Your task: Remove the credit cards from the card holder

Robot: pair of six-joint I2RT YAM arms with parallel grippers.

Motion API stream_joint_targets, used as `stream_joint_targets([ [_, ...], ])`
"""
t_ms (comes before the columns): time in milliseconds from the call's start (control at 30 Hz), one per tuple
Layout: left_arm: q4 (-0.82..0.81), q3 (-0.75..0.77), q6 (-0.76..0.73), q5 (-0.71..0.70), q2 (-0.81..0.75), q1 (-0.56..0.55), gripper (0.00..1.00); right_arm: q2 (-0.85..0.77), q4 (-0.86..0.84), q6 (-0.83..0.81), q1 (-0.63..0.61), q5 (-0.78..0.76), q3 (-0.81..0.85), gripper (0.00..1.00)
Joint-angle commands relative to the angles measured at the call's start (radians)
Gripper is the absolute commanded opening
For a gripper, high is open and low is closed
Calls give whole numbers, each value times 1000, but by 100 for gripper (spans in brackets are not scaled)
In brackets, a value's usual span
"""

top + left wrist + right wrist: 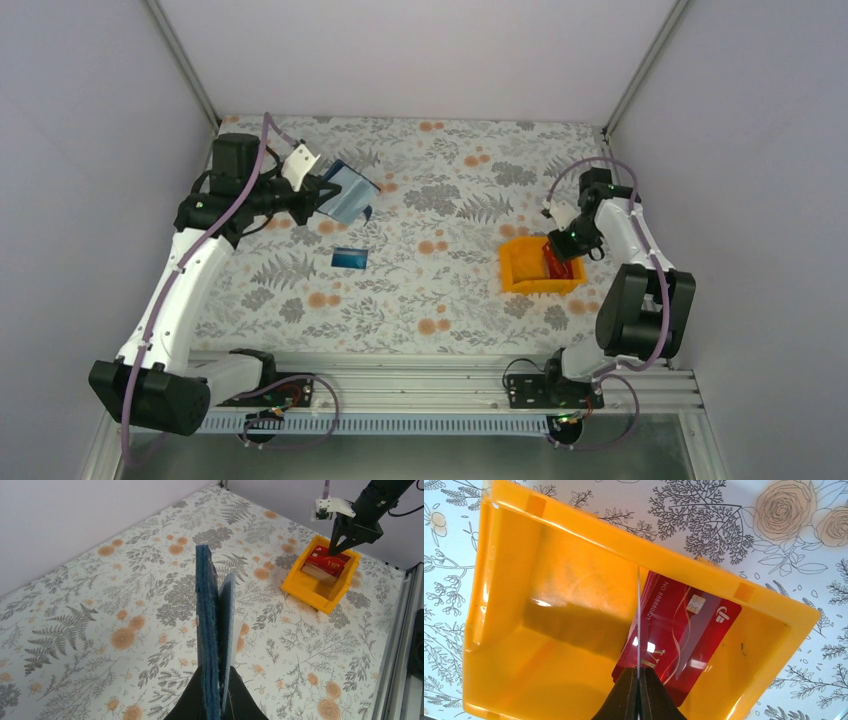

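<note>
We see the left arm (190, 270) rise from its near-left base toward the table's far left, its left gripper (216, 695) clamped on the blue card holder (206, 630), held edge-on above the surface. The right arm (640, 290) folds back over the orange bin (574, 535), where the right gripper (638, 675) is pinched tight on a thin card (638, 605), seen edge-on so we cannot tell its colour, above a red card (684, 630) lying inside. A blue card (350, 257) lies on the floral tablecloth (450, 300) near the holder, and plain pale walls (400, 50) enclose the table on three sides.
</note>
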State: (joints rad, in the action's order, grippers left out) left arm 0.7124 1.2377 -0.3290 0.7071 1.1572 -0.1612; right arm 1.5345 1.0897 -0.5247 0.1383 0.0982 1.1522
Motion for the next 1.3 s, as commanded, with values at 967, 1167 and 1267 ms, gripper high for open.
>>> stream_joint_targets([
  [967,-4,-2,-13,26,9,-14,5,48,-105,43,76,-153,-26,10],
  [1167,-4,-5,-15,34,6,-15,6,56,-108,57,75,-167,-9,12],
  [1267,-3,-3,-15,34,6,-14,7,51,-112,62,76,-176,0,14],
])
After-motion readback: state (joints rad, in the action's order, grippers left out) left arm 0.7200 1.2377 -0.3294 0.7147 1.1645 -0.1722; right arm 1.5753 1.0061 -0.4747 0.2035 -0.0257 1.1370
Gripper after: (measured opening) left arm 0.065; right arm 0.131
